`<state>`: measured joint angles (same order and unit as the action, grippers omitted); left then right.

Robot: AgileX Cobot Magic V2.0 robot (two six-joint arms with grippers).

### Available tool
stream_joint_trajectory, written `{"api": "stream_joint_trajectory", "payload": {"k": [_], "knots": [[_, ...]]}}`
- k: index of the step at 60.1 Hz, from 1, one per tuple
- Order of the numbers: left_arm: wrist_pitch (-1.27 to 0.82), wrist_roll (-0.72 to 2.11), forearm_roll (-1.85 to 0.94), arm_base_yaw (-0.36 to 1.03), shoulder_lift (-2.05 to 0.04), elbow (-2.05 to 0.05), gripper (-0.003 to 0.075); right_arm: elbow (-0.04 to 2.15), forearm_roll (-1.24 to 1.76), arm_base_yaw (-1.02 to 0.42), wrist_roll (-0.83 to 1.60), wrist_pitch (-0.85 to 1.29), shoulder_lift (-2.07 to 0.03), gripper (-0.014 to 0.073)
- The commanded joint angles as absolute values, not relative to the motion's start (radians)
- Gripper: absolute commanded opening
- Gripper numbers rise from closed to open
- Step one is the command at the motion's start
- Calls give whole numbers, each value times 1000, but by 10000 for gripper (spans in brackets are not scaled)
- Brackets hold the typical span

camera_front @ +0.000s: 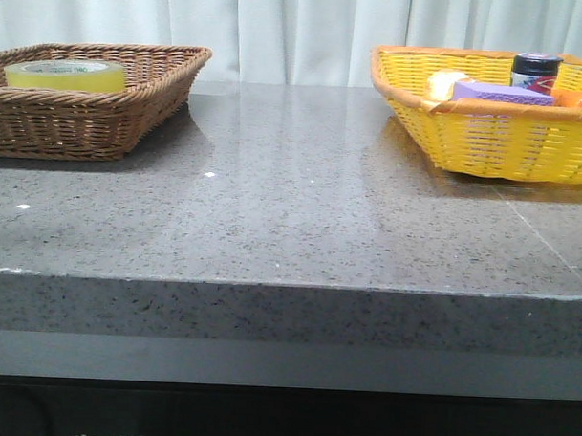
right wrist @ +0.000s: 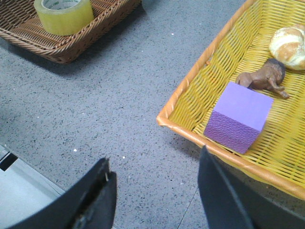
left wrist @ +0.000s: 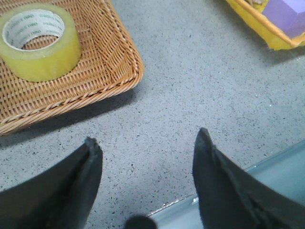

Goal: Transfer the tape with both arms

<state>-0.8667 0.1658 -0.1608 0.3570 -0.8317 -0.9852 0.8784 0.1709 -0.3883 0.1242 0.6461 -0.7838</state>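
The tape (camera_front: 66,74), a wide translucent yellow roll with a pale core, lies flat in the brown wicker basket (camera_front: 103,125) at the far left. It also shows in the left wrist view (left wrist: 38,42) and in the right wrist view (right wrist: 63,14). My left gripper (left wrist: 147,138) is open and empty above the bare grey table near its front edge, apart from the brown basket (left wrist: 95,86). My right gripper (right wrist: 155,162) is open and empty above the table, beside the yellow basket (right wrist: 200,95). Neither arm shows in the front view.
The yellow wicker basket (camera_front: 485,139) at the far right holds a purple block (camera_front: 501,92), a pale yellow rounded item (camera_front: 445,84), a dark-lidded jar (camera_front: 536,69) and an orange item (camera_front: 574,96). The right wrist view shows the purple block (right wrist: 238,117), a brown animal figure (right wrist: 264,78) and a bread roll (right wrist: 288,45).
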Motion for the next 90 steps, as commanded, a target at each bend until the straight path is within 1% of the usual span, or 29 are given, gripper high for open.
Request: {"api": "stream_joint_trajectory", "payload": {"k": [1,10,14,18,20,24,31,33,34,67,72,80,90], "knots": [[-725,166,-172,367,-762,-946,421,903,179,-381,128,589,-776,416],[-659,166,-172,367,-697,-877,420,903,179,-381,128,589,-776,412],[-649,166,-172,367,-690,-867,408,903,179,-381,128,590,-776,368],[-649,166,-172,367,-690,-866,342,903,179,-381,128,592,-776,270],[-649,166,-172,367,-690,-866,297,903,179,-381,128,592,-776,223],[-647,166,-172,367,-690,-866,195,903,179,-381,128,592,-776,92],[-631,166,-172,367,-690,-866,24,903,179,-381,128,592,-778,-74],[-627,166,-172,367,-690,-866,-16,903,179,-381,128,592,-779,-65],[-624,166,-172,367,-690,-866,-20,903,179,-381,128,592,-779,-62],[-619,166,-174,367,-690,-866,-20,903,179,-381,128,589,-783,-67],[-590,166,-172,361,-653,-843,-20,903,179,-381,128,590,-783,-67],[-493,173,-147,283,-534,-738,-20,903,179,-381,128,591,-783,-67],[-243,173,-149,163,-346,-479,-20,903,179,-381,128,591,-783,-67]]}}
